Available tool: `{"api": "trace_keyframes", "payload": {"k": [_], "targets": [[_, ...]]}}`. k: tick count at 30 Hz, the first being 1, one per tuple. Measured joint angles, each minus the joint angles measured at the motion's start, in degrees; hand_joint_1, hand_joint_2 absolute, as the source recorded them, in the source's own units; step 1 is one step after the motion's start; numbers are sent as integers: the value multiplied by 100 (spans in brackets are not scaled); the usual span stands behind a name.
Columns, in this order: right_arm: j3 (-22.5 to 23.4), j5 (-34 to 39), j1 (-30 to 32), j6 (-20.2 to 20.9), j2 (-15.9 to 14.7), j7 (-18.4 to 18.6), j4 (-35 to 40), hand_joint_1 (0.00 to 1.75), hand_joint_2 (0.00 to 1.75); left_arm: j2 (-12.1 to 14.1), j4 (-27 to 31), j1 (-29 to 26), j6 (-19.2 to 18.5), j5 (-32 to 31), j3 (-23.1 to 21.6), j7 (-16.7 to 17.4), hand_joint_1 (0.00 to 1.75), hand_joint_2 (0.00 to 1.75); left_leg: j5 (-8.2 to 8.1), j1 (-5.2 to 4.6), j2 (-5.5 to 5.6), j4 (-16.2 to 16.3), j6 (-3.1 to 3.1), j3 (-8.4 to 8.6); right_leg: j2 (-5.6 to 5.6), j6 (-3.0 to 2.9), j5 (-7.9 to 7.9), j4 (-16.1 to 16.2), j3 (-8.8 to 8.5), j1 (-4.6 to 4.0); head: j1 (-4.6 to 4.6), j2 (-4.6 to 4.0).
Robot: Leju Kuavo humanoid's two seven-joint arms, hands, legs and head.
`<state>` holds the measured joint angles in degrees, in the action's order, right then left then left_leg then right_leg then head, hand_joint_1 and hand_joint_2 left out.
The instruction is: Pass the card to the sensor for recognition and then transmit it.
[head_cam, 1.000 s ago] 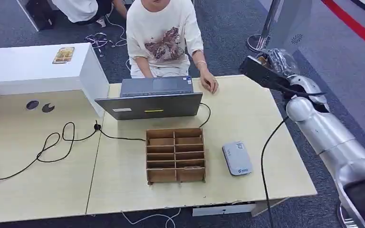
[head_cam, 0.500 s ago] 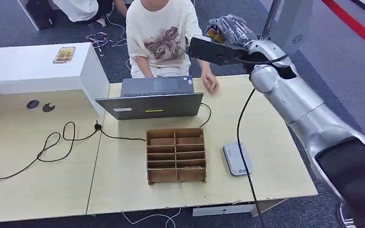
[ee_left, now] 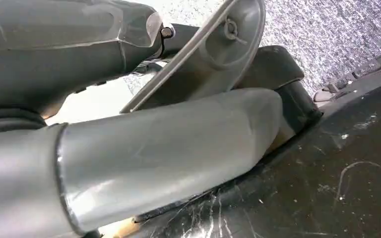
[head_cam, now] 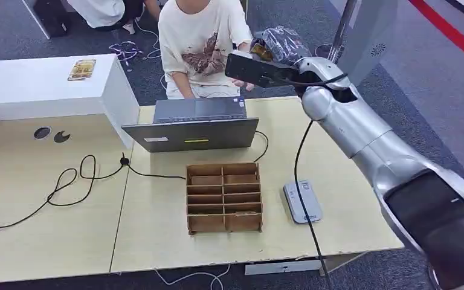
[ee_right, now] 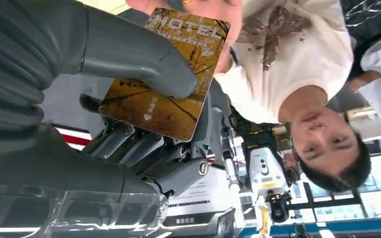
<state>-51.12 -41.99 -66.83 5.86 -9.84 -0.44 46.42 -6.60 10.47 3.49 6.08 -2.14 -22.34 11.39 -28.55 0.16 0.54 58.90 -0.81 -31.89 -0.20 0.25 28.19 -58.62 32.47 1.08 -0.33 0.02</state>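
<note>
- The card (ee_right: 166,74), yellow-brown with "HOTEL" printed on it, sits in the robot's right hand (ee_right: 129,99), pinned by the thick grey thumb against the darker fingers (ee_right: 144,148) behind it.
- A person's hand (ee_right: 198,10) touches the far edge of the card.
- In the head view the right hand (head_cam: 281,45) is raised at about 1 o'clock, above the far edge of the table (head_cam: 48,241) and just beside the person in the pale printed shirt (head_cam: 202,45) who sits at 12 o'clock.
- The left hand (ee_left: 129,148) appears up close as a grey cover and thumb; I cannot tell whether it is open or closed.
- The sensor (head_cam: 302,201), a small grey-white box, lies flat on the table at about 4 o'clock, a dark cable from the right arm crossing it.
- Just beside it, toward the table's middle, stands a brown cardboard tray (head_cam: 223,197) split into small compartments.
- Beyond the tray, an open grey laptop (head_cam: 193,124) faces the person.
- A black cord (head_cam: 75,181) loops over the pale wood tabletop toward 9 o'clock.
- A white counter (head_cam: 42,84) at 10 o'clock carries a second yellow card (head_cam: 81,69).
- The floor is dark grey carpet (head_cam: 423,72), with a red stripe (head_cam: 447,30) at 2 o'clock.
</note>
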Motion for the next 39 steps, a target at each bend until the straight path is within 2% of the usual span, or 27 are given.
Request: {"api": "trace_keyframes", "payload": {"k": [14, 15, 16, 17, 24, 30, 34, 39], "targets": [[-13, -116, -98, -219, 256, 50, -909, 175, 175, 0, 0, 5, 2, -55, -2, 17, 0, 0, 0, 0, 0, 0, 0, 0, 2, 0, 0, 0, 0, 0, 0, 0], [-13, -122, -103, -234, 271, 46, -942, 162, 175, 0, 0, 5, 2, -55, -2, 24, 0, 0, 0, 0, 0, 0, 0, 1, 2, 0, 0, 0, 0, 0, 0, -2], [-11, -129, -107, -245, 282, 39, -979, 162, 175, 0, 0, 6, 2, -55, 0, 26, 0, 0, 0, 0, 0, 0, 0, 1, 1, 0, 0, 0, 0, 0, 0, 0], [-11, -138, -110, -245, 297, 39, -1005, 0, 175, 0, -2, 6, 0, -55, 0, 28, 0, 0, 0, 0, 0, 0, 0, 1, 1, 0, 0, 0, 0, 0, 0, -2], [24, -118, -104, -465, 350, 39, -1112, 0, 175, -2, 0, 7, 11, -46, -2, 44, 0, 0, 0, 0, 0, 0, 0, 1, 1, 0, 0, 0, 1, 0, 0, 0], [302, -15, 37, -918, 348, -28, -1062, 0, 175, -2, 0, 7, 17, -35, 0, 48, 0, 0, 0, 0, -1, 0, 0, 1, 1, 0, 0, 1, 2, 0, 2, 0], [639, -17, 265, -1419, 304, -28, -801, 0, 175, -4, 0, 7, 28, -35, -2, 68, 0, 0, 0, 0, 0, 1, 0, 1, 2, 0, 0, 2, 3, 0, 0, 0], [1313, 253, 780, -1956, 201, -185, -117, 0, 175, -9, 0, 7, 61, 6, -2, 85, 0, 0, -1, 0, 1, 1, 0, 2, -1, 0, 0, 3, 4, 0, 0, 0]]}}
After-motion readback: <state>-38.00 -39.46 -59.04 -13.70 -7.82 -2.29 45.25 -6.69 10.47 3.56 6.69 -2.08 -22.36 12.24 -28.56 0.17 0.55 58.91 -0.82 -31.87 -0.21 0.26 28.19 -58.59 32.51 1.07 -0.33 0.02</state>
